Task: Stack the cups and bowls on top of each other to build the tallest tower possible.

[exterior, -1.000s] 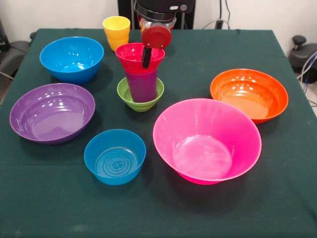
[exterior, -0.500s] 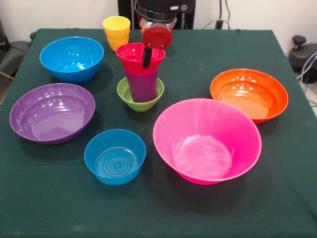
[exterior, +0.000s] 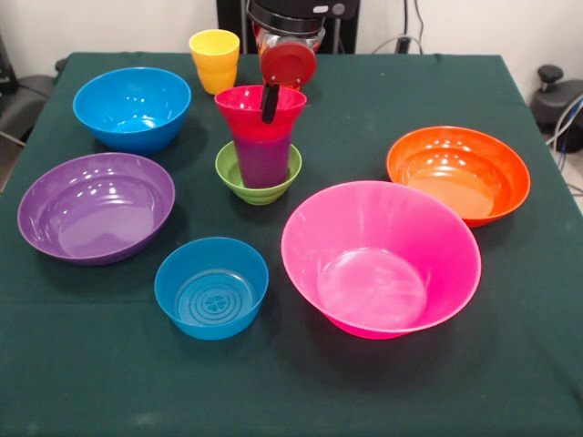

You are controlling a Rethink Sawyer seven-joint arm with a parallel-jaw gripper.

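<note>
Green tablecloth (exterior: 510,319): your arm is cropped at top; gripper (exterior: 271,102) grips the red bowl's (exterior: 250,114) rim atop the purple cup (exterior: 262,159).

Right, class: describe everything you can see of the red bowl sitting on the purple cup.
The red bowl is small, round and glossy, and looks like plastic. It sits upright and about level on top of the purple cup, which stands in the green bowl near the middle of the table. Its rim flares wider than the cup. A dark finger of the gripper hangs down across its far rim; whether the gripper grips the rim cannot be told.
</note>
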